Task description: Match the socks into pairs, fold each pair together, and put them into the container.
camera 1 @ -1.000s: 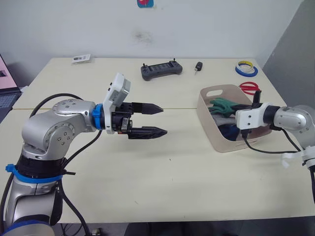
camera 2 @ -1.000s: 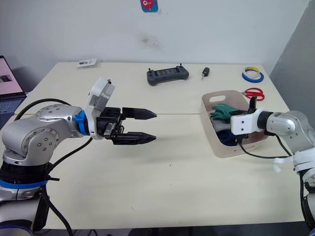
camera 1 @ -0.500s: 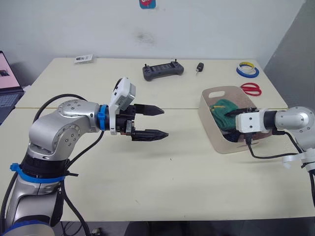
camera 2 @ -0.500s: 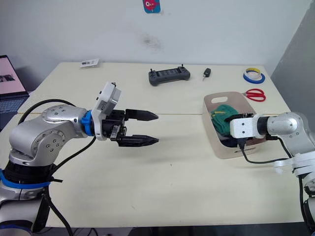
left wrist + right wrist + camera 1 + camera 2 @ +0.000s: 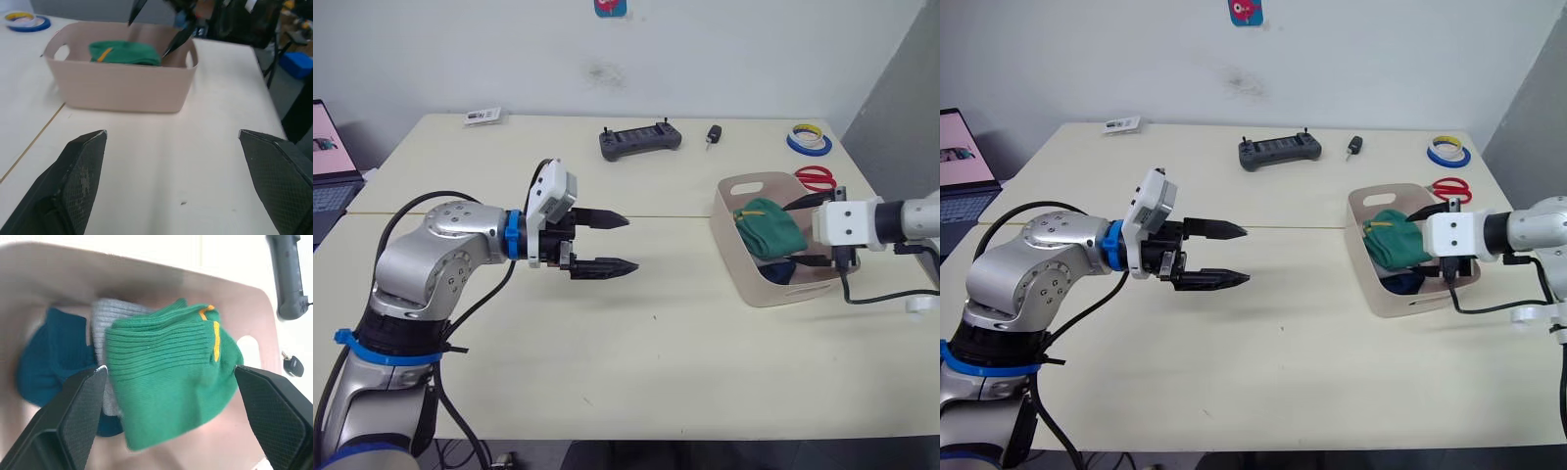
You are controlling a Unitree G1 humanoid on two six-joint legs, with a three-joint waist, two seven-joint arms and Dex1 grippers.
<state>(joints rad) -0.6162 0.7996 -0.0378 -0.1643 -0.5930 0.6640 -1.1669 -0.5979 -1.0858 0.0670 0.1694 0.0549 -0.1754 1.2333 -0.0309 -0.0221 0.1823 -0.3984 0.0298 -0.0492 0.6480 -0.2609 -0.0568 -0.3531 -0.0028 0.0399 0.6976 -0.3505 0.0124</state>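
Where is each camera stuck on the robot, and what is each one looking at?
Left eye view: on the head, looking down over the table; both arms show.
Right eye view: beside it, same scene.
Left wrist view: on the left arm, looking past its open left gripper across the table at the container.
Right wrist view: on the right arm, looking down past its open right gripper into the container at the green pair, with grey sock and dark blue sock beneath.
Shared: both wrist views show the green pair in the container.
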